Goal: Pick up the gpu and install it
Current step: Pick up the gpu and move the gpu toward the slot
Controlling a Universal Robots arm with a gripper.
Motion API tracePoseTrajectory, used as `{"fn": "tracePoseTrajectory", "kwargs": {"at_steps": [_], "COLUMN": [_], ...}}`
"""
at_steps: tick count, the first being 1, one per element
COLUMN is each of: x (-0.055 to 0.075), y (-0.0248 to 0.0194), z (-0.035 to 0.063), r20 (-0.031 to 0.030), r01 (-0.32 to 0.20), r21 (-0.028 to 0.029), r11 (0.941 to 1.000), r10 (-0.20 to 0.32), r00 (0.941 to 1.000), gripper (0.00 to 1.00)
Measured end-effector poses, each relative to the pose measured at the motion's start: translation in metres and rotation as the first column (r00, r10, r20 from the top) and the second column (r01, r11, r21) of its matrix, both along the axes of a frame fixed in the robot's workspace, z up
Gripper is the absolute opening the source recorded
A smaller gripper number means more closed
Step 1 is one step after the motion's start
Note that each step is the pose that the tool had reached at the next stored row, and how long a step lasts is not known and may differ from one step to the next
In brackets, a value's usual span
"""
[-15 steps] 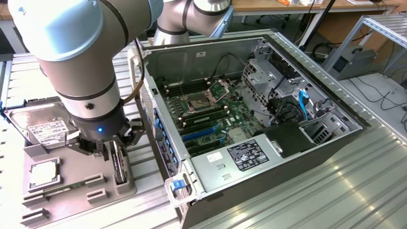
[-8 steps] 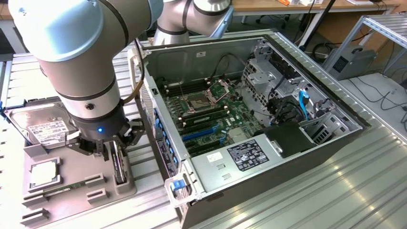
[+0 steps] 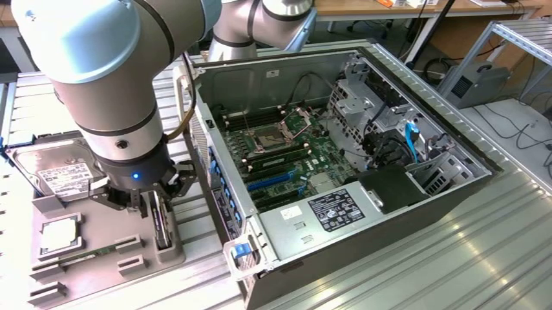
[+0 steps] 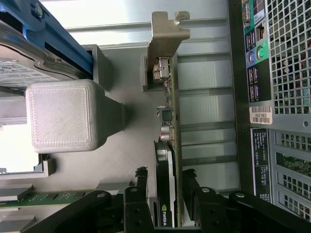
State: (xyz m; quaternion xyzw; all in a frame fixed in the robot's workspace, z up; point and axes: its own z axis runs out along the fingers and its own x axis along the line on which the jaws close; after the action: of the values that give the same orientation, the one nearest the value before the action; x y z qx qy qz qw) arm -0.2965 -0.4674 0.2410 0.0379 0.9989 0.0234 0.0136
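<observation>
At the exterior view's left, a grey parts tray [image 3: 103, 223] lies on the ribbed metal table [image 3: 414, 258]. It holds a silver hard drive [image 3: 62, 173] with a white label, a square processor chip [image 3: 59, 237] and a narrow green memory stick [image 3: 86, 257]. The robot arm [image 3: 103, 77] reaches down over the tray's edge nearest the computer.

Its gripper [image 3: 147, 210] hangs over the gpu [image 3: 161, 227], which stands on edge in a slot of the tray, just beside the case.

In the wrist view the gpu [image 4: 164, 160] is seen edge-on. It is a thin green circuit board with small chips and a silvery connector along it, and a black cooler block lies flat against one face. A pale beige metal bracket [image 4: 165, 43] with a bent tab sits at the end far from the gripper. The gripper [image 4: 165, 177] is spread. Its black fingers [image 4: 142, 182] straddle the card, one on each face, and a sliver of grey tray shows between the cooler and the finger on that side.

To the exterior view's right, the tower case [image 3: 250, 77] lies with its side open. Inside are the green motherboard [image 3: 285, 161], blue slots [image 3: 271, 181] and a labelled power supply [image 3: 340, 210]. The wrist view shows its perforated rear panel [image 4: 291, 48] and ports.
</observation>
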Motion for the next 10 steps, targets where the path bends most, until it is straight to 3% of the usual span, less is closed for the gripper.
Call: {"fn": "tracePoseTrajectory", "kwargs": {"at_steps": [2, 3, 5, 6, 10], "x": [0.0, 0.0, 0.0, 0.0, 0.0], "y": [0.0, 0.0, 0.0, 0.0, 0.0], "z": [0.0, 0.0, 0.0, 0.0, 0.0], "r20": [0.0, 0.0, -0.0001, -0.0001, 0.0], "r01": [0.0, 0.0, 0.0, 0.0, 0.0], "r21": [0.0, 0.0, 0.0, -0.0001, 0.0], "r11": [1.0, 1.0, 1.0, 1.0, 1.0], "r10": [0.0, 0.0, 0.0, 0.0, 0.0], "r00": [1.0, 1.0, 1.0, 1.0, 1.0], "gripper": [0.41, 0.34, 0.34, 0.27, 0.27]}}
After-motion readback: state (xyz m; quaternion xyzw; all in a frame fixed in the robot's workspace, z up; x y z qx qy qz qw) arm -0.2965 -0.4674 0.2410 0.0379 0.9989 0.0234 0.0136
